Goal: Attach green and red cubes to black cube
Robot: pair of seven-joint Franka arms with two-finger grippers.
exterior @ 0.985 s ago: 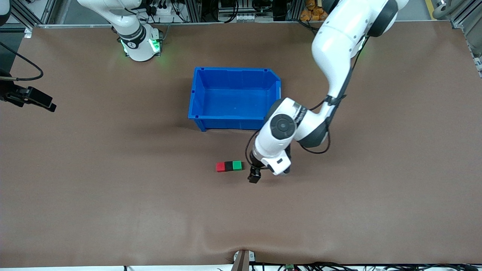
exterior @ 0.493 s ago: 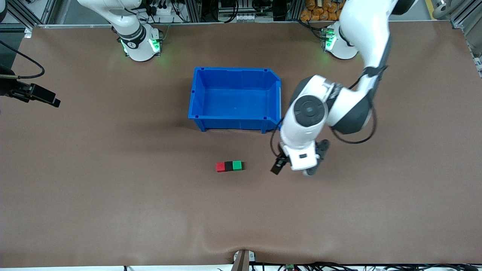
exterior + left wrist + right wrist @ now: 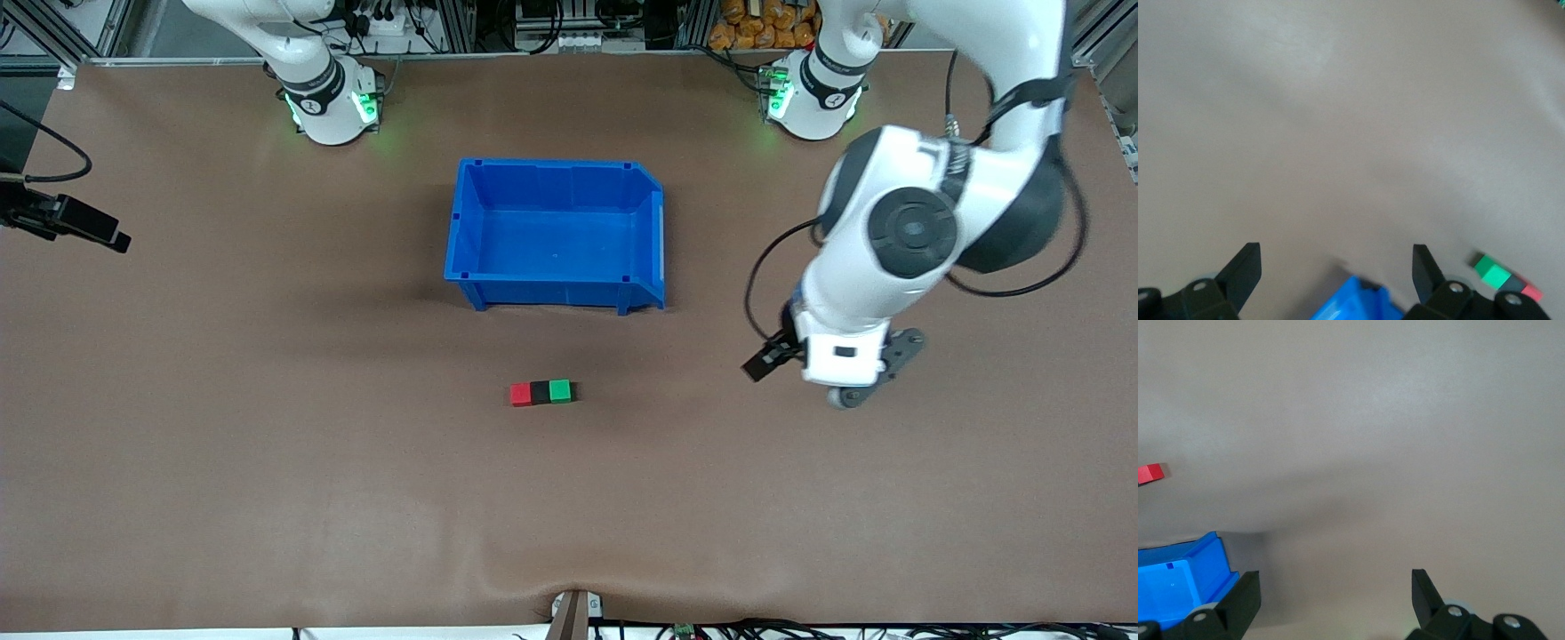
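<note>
The red cube (image 3: pixel 521 395), black cube (image 3: pixel 540 392) and green cube (image 3: pixel 559 390) lie in a touching row on the table, black in the middle, nearer the front camera than the blue bin (image 3: pixel 462 267). My left gripper (image 3: pixel 766 360) is open and empty, in the air over bare table toward the left arm's end, well apart from the row. The left wrist view shows its open gripper (image 3: pixel 1335 257), the green cube (image 3: pixel 1491 271) and the red cube (image 3: pixel 1531 292). My right gripper (image 3: pixel 105 236) is open and empty at the right arm's end; its wrist view (image 3: pixel 1335 583) shows the red cube (image 3: pixel 1150 473).
The blue bin is empty and stands mid-table between the arm bases and the cubes; it also shows in the left wrist view (image 3: pixel 1355 303) and the right wrist view (image 3: pixel 1178 583). Brown table surface (image 3: pixel 267 462) surrounds the row.
My left gripper has moved from beside the green cube toward the left arm's end of the table. The cubes have not moved. My right gripper shifted only slightly.
</note>
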